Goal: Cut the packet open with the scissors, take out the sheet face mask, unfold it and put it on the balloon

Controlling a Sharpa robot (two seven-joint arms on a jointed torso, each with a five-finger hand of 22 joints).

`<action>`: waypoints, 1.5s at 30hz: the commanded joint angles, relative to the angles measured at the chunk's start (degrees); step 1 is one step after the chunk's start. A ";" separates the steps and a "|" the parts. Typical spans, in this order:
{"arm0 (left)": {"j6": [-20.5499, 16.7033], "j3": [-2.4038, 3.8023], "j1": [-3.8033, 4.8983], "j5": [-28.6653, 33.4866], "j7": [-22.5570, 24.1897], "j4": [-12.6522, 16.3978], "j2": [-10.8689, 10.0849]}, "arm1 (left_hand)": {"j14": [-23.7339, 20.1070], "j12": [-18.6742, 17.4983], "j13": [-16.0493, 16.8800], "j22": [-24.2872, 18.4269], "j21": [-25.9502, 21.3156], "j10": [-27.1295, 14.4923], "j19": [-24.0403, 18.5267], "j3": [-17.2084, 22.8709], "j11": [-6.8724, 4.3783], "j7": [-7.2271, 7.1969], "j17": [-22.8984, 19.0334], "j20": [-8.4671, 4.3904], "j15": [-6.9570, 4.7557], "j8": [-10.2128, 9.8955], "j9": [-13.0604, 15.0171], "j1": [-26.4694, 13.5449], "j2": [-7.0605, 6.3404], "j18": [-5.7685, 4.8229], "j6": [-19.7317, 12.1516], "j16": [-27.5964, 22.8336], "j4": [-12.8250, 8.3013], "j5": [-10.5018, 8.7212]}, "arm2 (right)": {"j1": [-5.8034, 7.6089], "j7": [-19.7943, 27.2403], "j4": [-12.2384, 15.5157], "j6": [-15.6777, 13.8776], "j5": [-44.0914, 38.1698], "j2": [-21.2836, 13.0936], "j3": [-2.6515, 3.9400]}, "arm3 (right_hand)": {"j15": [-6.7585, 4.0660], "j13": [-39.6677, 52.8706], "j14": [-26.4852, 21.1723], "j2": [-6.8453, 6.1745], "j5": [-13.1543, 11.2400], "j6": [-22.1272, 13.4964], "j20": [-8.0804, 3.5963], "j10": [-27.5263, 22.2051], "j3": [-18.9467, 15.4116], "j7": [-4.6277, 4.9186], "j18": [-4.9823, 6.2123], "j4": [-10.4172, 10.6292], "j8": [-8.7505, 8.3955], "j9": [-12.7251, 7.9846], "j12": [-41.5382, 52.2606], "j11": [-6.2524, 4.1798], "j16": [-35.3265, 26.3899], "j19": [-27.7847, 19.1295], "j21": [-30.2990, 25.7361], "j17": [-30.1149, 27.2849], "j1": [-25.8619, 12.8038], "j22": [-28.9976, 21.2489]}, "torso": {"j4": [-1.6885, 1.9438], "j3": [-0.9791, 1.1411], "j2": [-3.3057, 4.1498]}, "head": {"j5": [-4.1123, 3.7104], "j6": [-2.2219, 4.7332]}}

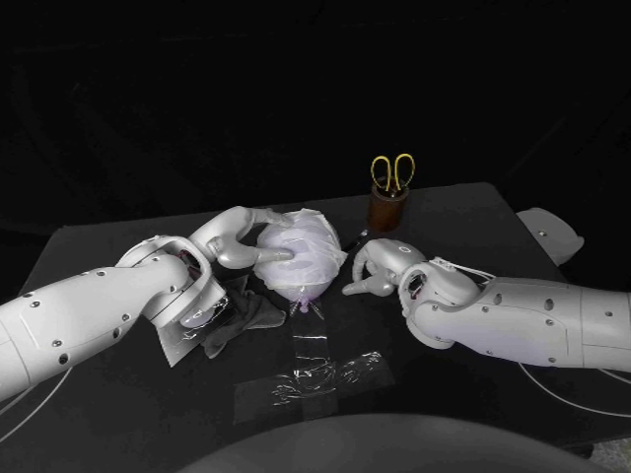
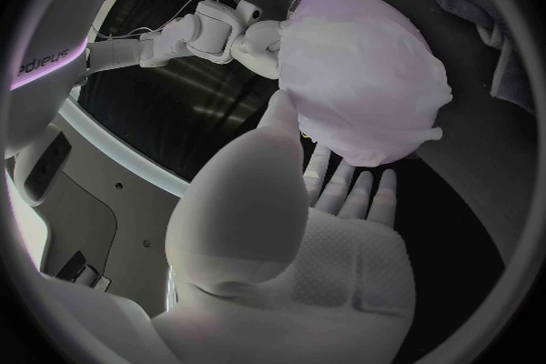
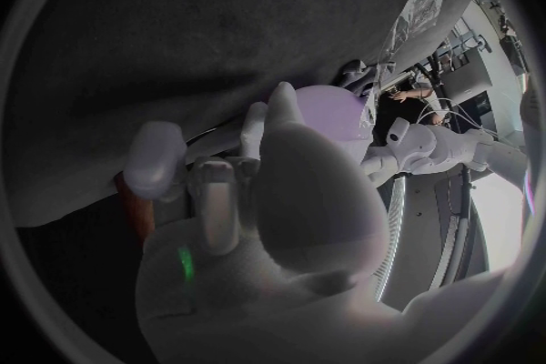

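The mask (image 1: pixel 295 236) lies draped on the balloon (image 1: pixel 300 284). The left hand (image 1: pixel 238 246) and right hand (image 1: pixel 373 264) flank the balloon, the left's fingers apart, tips touching the sheet. An uneven push could roll the light balloon or drag the mask off.

The sheet face mask (image 1: pixel 305 244) is covering most of the balloon (image 1: pixel 305 299). Behind the balloon, a holder (image 1: pixel 388 209) is hiding the scissors' (image 1: pixel 392 171) blades. The right hand's (image 1: pixel 383 262) fingers (image 1: pixel 358 286) are not touching the balloon.
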 commanded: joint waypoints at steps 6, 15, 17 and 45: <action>1.77 -0.19 -0.18 -0.01 -0.52 0.06 0.02 | 0.20 0.03 0.06 -0.05 0.28 -0.33 0.25 -0.16 0.18 5.70 0.09 0.04 0.10 0.23 0.05 0.17 0.21 1.08 0.27 0.02 0.10 -0.26 | -0.01 0.78 3.19 -1.24 -3.19 -2.64 0.00 | 0.10 14.86 5.97 1.06 -0.06 -0.52 0.18 6.69 -1.52 0.25 -0.57 0.97 0.01 -0.46 -0.17 -0.44 0.24 0.00 -0.30 15.05 1.04 3.98 | -0.03 0.01 -0.04 | 0.07 0.20; 1.66 -0.19 -0.19 -0.01 -0.35 0.03 -0.02 | 0.20 0.03 0.06 -0.05 0.28 -0.33 0.25 -0.16 0.18 5.70 0.09 0.04 0.10 0.23 0.05 0.17 0.21 1.08 0.27 0.02 0.10 -0.26 | 0.32 12.07 8.17 -14.87 6.68 -7.34 0.37 | 2.48 10.64 5.56 2.42 -0.04 -5.20 -0.25 4.17 -5.71 3.24 0.57 3.94 -2.72 -2.73 -8.04 2.24 -0.29 -4.24 -7.90 13.93 -0.50 1.29 | -0.04 0.06 -0.01 | 0.13 0.56; 1.66 -0.19 -0.19 -0.01 -0.34 0.02 -0.01 | 0.20 0.03 0.06 -0.05 0.28 -0.33 0.25 -0.16 0.18 5.70 0.09 0.04 0.10 0.23 0.05 0.17 0.21 1.08 0.27 0.02 0.10 -0.26 | 0.77 13.54 8.71 -16.05 9.08 -7.65 0.56 | 2.53 11.05 5.78 3.12 -0.03 -4.69 -0.08 4.47 -6.69 3.14 0.45 3.96 -2.24 -2.77 -7.23 2.24 -0.01 -3.69 -7.04 14.51 -1.45 1.69 | -0.04 0.08 0.01 | 0.11 0.62; 1.80 -0.20 -0.19 -0.01 -0.41 0.22 0.11 | 0.20 0.03 0.06 -0.05 0.28 -0.33 0.25 -0.16 0.18 5.70 0.09 0.04 0.10 0.23 0.05 0.17 0.21 1.08 0.27 0.02 0.10 -0.26 | 3.98 11.78 0.89 -11.93 15.89 -0.03 1.10 | 2.10 12.96 5.97 5.16 -0.08 -3.99 -0.23 5.66 -10.32 2.45 0.39 3.76 0.46 -1.80 -3.63 1.65 0.24 -2.82 -6.20 15.05 -2.26 2.36 | 0.04 -0.04 0.04 | 0.37 0.48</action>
